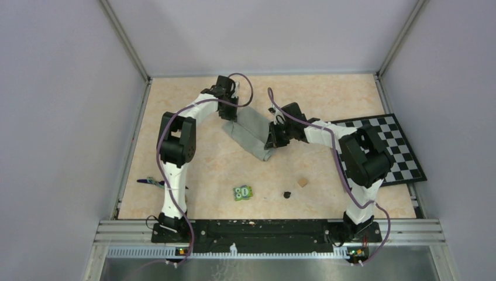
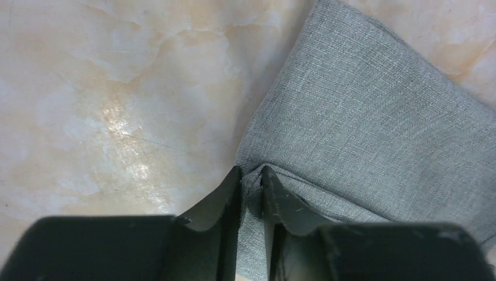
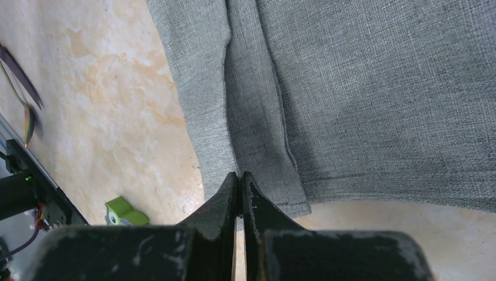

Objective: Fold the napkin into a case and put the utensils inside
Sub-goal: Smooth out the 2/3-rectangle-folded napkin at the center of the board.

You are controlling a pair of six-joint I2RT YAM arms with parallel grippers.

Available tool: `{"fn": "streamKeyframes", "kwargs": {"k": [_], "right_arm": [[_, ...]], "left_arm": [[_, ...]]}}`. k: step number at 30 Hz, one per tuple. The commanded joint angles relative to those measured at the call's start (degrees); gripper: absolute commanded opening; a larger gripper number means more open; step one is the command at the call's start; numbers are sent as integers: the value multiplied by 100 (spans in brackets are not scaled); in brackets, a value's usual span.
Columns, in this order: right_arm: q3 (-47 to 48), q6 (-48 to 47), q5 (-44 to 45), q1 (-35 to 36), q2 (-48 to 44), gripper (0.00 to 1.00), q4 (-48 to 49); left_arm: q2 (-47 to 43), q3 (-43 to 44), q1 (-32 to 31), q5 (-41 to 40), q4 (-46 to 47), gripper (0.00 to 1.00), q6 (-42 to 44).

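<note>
The napkin point(image 1: 251, 132) lies folded mid-way along the table point(image 1: 205, 170), nearer its far edge. Our left end effector point(image 2: 250, 175) is clamped on its corner, our right end effector point(image 3: 240, 178) on a folded edge. Soft, light, limp cloth: we hold corners.

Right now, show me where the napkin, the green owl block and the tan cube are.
napkin point(image 1: 250, 133): top external view, middle of the grey cloth.
green owl block point(image 1: 243, 192): top external view, on its face.
tan cube point(image 1: 302, 182): top external view, on its top face.
</note>
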Motion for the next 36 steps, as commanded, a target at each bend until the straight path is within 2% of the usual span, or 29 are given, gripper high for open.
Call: {"fn": "streamKeyframes", "kwargs": {"k": [1, 4, 6, 13, 23, 30, 32, 33, 36], "right_arm": [[174, -98, 50, -24, 51, 0, 66], [191, -112, 69, -24, 62, 0, 43], [219, -118, 76, -31, 61, 0, 20], [329, -169, 199, -143, 64, 0, -128], [684, -359, 541, -271, 431, 0, -307], [653, -395, 837, -316, 611, 0, -204], [746, -401, 870, -315, 726, 0, -222], [785, -395, 864, -315, 784, 0, -230], [816, -348, 875, -315, 845, 0, -193]], "left_arm": [[-386, -22, -15, -313, 261, 22, -104], [-493, -63, 14, -345, 350, 12, -175], [-562, -134, 58, -296, 428, 8, -241], [-677, -381, 223, 9, 809, 10, -459], [-230, -174, 291, 179, 822, 15, -564], [-229, 176, 302, -167, 609, 35, -430], [-352, 244, 305, -245, 575, 46, -366], [-440, 260, 302, -288, 532, 55, -380], [-866, 10, 302, -258, 536, 62, -420]]}}
